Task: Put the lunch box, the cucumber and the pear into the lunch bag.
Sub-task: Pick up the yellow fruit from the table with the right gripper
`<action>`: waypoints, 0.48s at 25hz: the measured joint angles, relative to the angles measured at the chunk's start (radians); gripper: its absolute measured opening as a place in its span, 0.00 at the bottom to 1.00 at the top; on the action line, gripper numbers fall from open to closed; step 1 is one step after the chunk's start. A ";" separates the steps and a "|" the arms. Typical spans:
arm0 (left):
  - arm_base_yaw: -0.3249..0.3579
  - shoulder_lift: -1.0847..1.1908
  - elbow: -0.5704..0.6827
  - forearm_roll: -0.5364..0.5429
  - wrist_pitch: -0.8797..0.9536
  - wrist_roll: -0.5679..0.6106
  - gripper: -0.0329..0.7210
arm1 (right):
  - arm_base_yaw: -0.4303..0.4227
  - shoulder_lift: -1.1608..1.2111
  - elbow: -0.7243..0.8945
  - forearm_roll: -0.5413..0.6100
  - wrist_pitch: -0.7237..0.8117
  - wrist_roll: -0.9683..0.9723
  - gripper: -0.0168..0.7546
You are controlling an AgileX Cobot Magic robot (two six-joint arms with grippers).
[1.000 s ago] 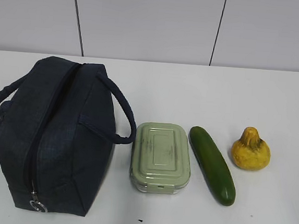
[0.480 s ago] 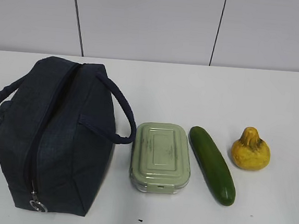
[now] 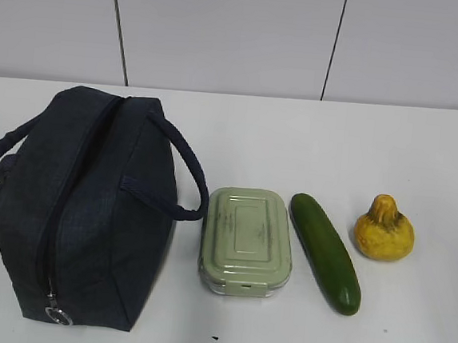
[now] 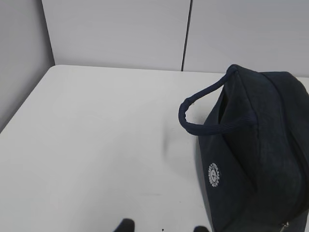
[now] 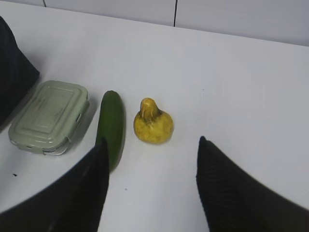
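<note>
The exterior view looks down slantwise across the table (image 3: pixel 296 137) toward the wall, sharing the bag (image 3: pixel 81 207) with the left wrist view and the pear (image 5: pixel 153 123) with the right.

Matt navy cloth lunch bag (image 3: pixel 81 207), seemingly plastic lunch box (image 3: pixel 247 239), glossy smooth cucumber (image 3: pixel 325 251), lumpy pear (image 3: pixel 384 229)

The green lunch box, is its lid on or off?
On. The lunch box sits flat on the table with its embossed lid covering the top and the front clasp down against the base.
</note>
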 joint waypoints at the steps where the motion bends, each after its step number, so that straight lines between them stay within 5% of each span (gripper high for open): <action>1: 0.000 0.000 0.000 0.000 0.000 0.000 0.36 | 0.000 0.036 -0.016 0.002 0.000 0.000 0.61; 12: 0.000 0.000 0.000 0.000 0.000 0.000 0.36 | 0.000 0.441 -0.214 0.175 0.070 -0.179 0.61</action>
